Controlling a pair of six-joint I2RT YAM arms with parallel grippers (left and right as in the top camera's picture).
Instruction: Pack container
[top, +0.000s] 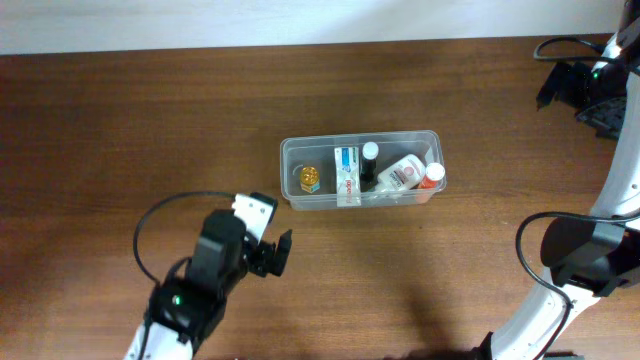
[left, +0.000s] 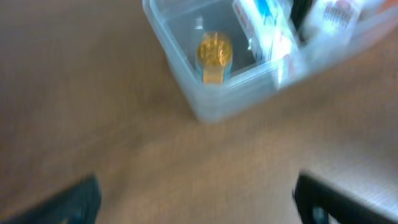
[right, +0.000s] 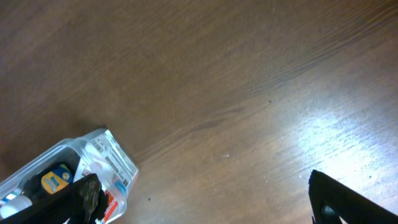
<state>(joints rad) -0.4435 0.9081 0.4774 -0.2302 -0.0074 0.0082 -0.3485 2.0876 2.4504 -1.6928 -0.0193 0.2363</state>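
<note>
At the near edge of the dark brown wooden desk, the left claw hangs spread wide with nothing between its dark fingers; it points toward the container and stands apart from it, near its left end. Beyond it, about mid-desk, sits the clear, colourless rectangular plastic container, rounded at the corners and rimmed, lying lengthwise left to right. Inside, at the left end, is a small amber jar with a yellow lid; beside it a white-and-blue cardboard box stands on edge; then a dark bottle with a white cap, a white bottle with a red label lying tilted, and an orange-capped bottle at the right end. Far off at the right rear corner, well apart from the container, the right claw hovers over bare wood, fingers wide apart and holding nothing.
</note>
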